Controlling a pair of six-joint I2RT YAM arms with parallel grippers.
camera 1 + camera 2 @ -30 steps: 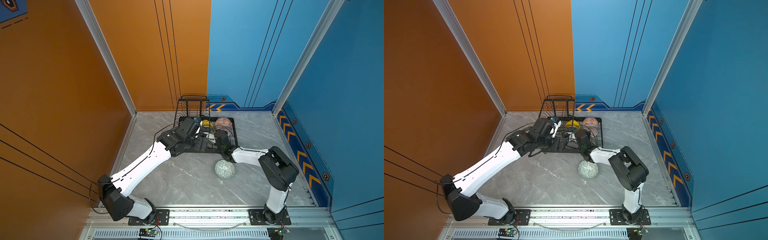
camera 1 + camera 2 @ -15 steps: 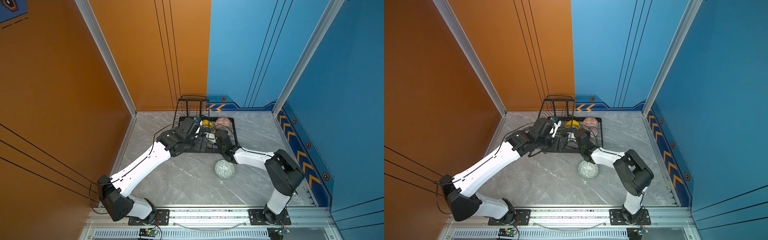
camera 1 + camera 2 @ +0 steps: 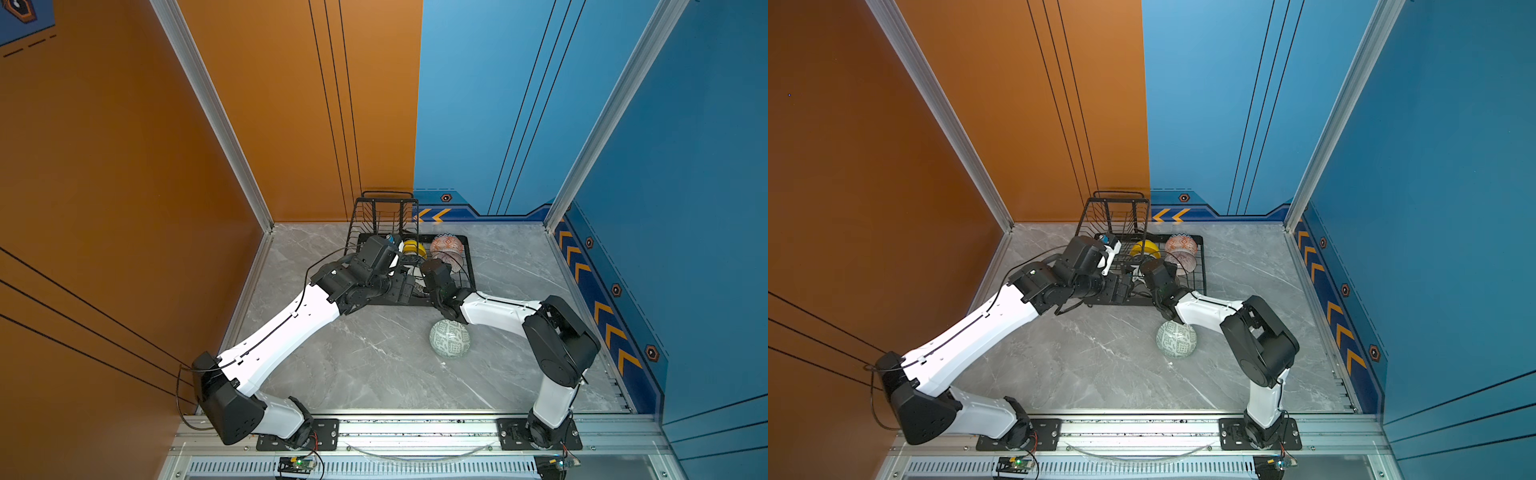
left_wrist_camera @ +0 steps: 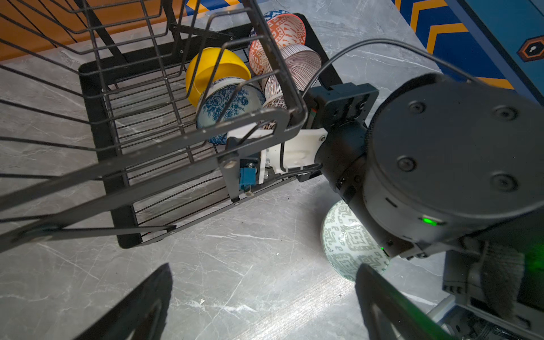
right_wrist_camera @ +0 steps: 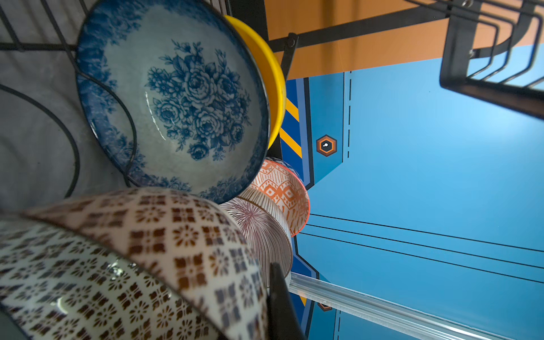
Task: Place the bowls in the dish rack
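The black wire dish rack (image 3: 468, 259) (image 3: 1203, 266) stands at the back. In it lean the yellow bowl (image 3: 413, 247) (image 4: 217, 70), the orange-white bowl (image 3: 446, 243) (image 5: 282, 188), the pink lined bowl (image 3: 455, 261) (image 4: 297, 63) and the blue floral bowl (image 4: 229, 106) (image 5: 182, 100). My right gripper (image 3: 428, 270) (image 5: 269, 282) reaches into the rack's front, shut on the rim of the geometric-patterned bowl (image 5: 147, 250). The pale green bowl (image 3: 450, 338) (image 4: 350, 244) lies upside down on the table under the right forearm. My left gripper (image 4: 263, 273) hangs open and empty over the rack's front edge.
The rack's raised basket tier (image 3: 384, 216) stands at its back left, close to the orange wall (image 3: 291, 124). The two arms nearly meet in front of the rack. Grey marble table (image 3: 374, 365) stretches toward the front rail.
My right gripper has edged slightly deeper into the rack with the geometric bowl, and its elbow has shifted a little. The left arm and the green bowl have not moved.
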